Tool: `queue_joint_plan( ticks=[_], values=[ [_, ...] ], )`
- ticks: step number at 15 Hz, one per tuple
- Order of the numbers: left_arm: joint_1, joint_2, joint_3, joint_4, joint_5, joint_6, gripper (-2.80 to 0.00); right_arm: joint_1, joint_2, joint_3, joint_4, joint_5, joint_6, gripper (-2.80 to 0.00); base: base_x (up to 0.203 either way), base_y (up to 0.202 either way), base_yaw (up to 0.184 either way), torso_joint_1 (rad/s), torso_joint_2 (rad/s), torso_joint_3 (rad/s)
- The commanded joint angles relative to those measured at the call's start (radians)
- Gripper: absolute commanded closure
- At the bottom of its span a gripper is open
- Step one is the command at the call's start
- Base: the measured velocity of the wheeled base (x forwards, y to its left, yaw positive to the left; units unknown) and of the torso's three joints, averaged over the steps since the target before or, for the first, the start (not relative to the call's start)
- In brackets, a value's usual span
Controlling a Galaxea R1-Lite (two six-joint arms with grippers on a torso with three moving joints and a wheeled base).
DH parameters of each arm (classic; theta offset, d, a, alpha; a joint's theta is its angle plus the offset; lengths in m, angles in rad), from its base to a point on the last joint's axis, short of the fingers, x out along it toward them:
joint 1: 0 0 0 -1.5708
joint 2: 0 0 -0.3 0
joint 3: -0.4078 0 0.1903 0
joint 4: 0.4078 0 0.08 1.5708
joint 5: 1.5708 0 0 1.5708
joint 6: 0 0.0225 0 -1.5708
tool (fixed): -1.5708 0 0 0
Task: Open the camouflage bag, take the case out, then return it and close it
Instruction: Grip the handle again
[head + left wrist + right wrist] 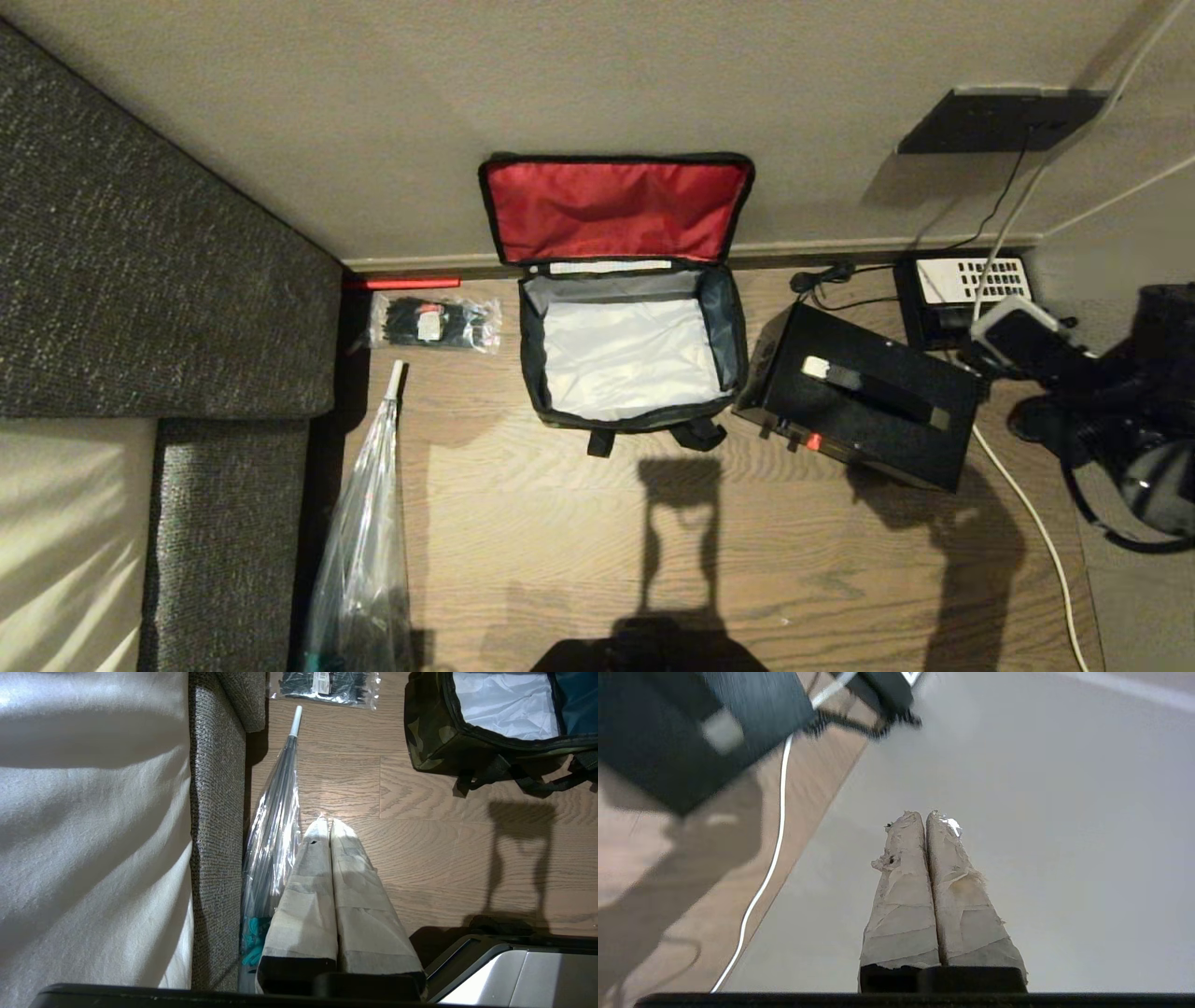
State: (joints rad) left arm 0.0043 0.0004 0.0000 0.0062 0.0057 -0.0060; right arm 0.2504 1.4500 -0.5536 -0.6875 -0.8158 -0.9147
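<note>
The camouflage bag [631, 417] stands open on the wooden floor against the wall. Its red-lined lid flap [616, 210] leans back on the wall, and the light grey lining [625, 359] shows with nothing inside. The black case [859, 406] lies on the floor just right of the bag, handle and red latch up. My right arm [1120, 401] is at the right edge, beyond the case. My right gripper [924, 816] is shut and empty in front of a pale wall, with the case [691, 732] blurred off to one side. My left gripper [329, 823] is shut and empty, well left of the bag [430, 732].
A grey sofa [140, 280] fills the left side. A clear packet of black ties [434, 322] and a long clear plastic bag [364, 560] lie beside it. A black telephone [971, 289] sits by the wall, and a white cable [1027, 513] runs across the floor at the right.
</note>
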Motion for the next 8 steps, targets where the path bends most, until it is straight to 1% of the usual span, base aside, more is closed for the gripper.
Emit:
queue_joint_plan(
  ticks=[1,4,5,6,7,8],
  values=[
    [0.002,-0.002,0.003,0.0,0.001,0.0,0.0,0.0,-0.29,0.054,0.186,0.024,0.06,0.0,0.0,0.0,0.0,0.0,0.0,0.0],
    [0.0,-0.002,0.003,0.0,0.002,0.0,0.0,-0.01,-0.575,0.055,0.638,0.137,0.277,0.0,0.0,0.0,0.0,0.0,0.0,0.0],
    [0.001,-0.002,0.003,0.0,0.002,0.0,0.0,-0.024,-0.671,0.069,0.736,0.179,0.365,0.0,0.0,0.0,0.0,0.0,0.0,0.0],
    [0.0,-0.002,0.003,0.0,0.001,0.0,0.0,-0.042,-0.766,0.108,0.791,0.268,0.489,0.0,0.0,0.0,0.0,0.0,0.0,0.0],
    [0.002,-0.002,0.003,0.0,0.001,0.0,0.0,-0.07,-0.857,0.162,0.808,0.413,0.6,0.0,0.0,0.0,0.0,0.0,0.0,0.0],
    [0.0,-0.002,0.003,0.0,0.001,0.0,0.0,-0.106,-0.94,0.234,0.813,0.55,0.684,0.0,0.0,0.0,0.0,0.0,0.0,0.0]
  ],
)
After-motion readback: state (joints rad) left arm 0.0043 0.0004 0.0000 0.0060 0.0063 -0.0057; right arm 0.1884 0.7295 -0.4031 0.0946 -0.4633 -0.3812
